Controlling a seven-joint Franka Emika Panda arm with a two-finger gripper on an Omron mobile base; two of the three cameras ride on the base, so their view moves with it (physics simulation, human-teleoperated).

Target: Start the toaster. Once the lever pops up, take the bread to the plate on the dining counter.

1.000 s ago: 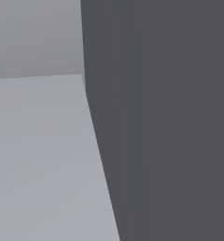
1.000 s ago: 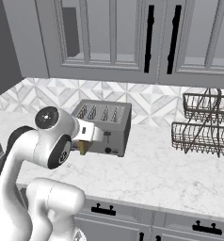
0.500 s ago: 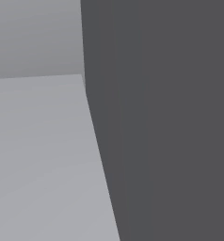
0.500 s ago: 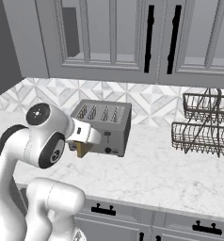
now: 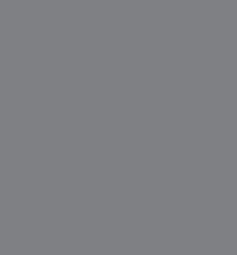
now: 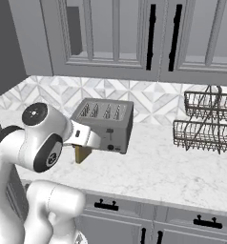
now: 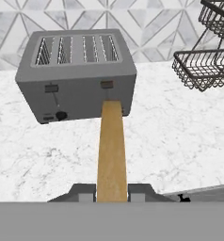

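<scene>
Toaster (image 6: 105,125) stands on the marble worktop (image 6: 172,171), four top slots visible, contents not discernible. Two-tier wire basket rack (image 6: 205,121) sits at 3 o'clock of the toaster, tiers apparently bare. Gripper (image 7: 112,192) is clamped on the bread (image 7: 111,150), slice held edge-on at 6 o'clock of the toaster front, clear of the slots. Against half a second ago, the left base view has gone to uniform grey; the arm has shifted slightly.
</scene>
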